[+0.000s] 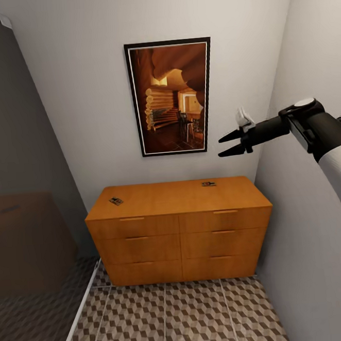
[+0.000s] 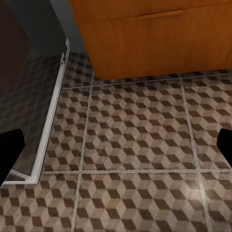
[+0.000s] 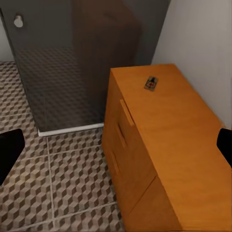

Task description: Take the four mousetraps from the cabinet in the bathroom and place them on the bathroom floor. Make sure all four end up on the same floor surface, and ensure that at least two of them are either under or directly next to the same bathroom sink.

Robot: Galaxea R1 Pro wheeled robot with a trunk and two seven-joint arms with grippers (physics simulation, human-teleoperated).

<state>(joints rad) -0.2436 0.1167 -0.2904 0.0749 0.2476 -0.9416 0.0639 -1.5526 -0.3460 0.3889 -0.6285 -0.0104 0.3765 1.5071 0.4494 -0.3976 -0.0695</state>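
Right pincer [image 1: 234, 143] up at picture-frame height, above and to the right of the cabinet [image 1: 180, 226], prongs spread wide, nothing between them. Left pincer [image 2: 116, 147] low over the bathroom floor [image 1: 178, 314] in front of the bottom drawers, tips far apart at the edges of its own wrist view, likewise empty.

Two mousetraps on the cabinet's flat top, well apart: one [image 1: 116, 200] near the left front corner, on the side by the dark glass shower screen [image 1: 28, 203], the other [image 1: 208, 183] toward the back right, close to the wall. Same left-hand trap [image 3: 152, 83] visible from the right wrist, lying flat, red spot just discernible. All six drawers shut.

Probably the approach stage: no trap gripped yet, none on the tiles within view. Next move likely asks for lowering the right arm onto the nearer back-right trap, coming down from above, closing across the thin board's short sides. Awkward pick, judging by how flat the trap lies on the wood. Framed cabin painting [image 1: 172, 97] on the wall behind, close to the raised arm.
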